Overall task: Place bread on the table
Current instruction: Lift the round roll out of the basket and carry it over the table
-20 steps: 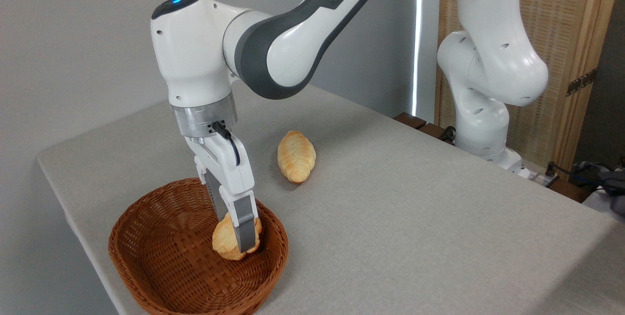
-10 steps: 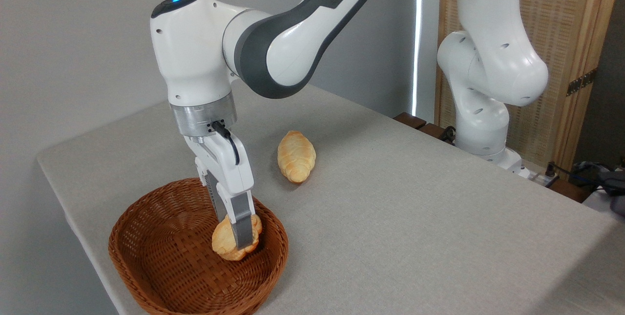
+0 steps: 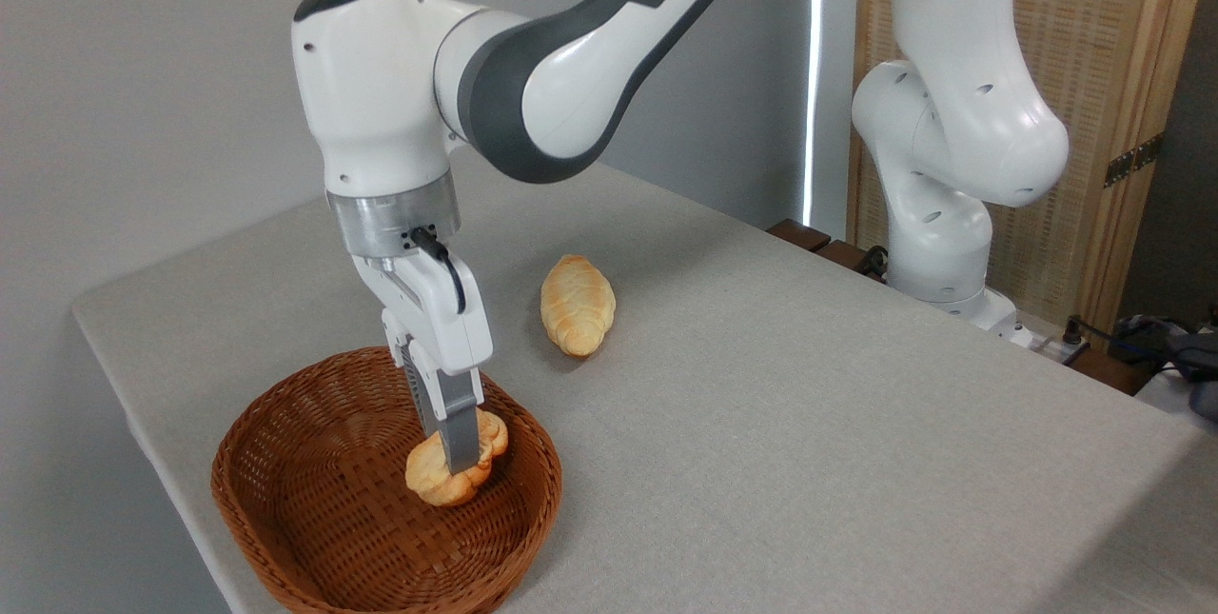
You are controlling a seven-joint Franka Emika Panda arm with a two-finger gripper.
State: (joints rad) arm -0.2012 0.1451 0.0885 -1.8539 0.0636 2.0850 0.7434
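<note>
The tool (image 3: 459,457) was clamped on the bread (image 3: 452,467), its fingers pointing straight down into the basket (image 3: 285,500). The bun hung tilted, its longer side running from lower left to upper right, inside the basket's right half near the rim. Just past that rim the table (image 3: 809,424) lay wide and bare; a loaf (image 3: 577,304) sat farther back. No writing was readable.
</note>
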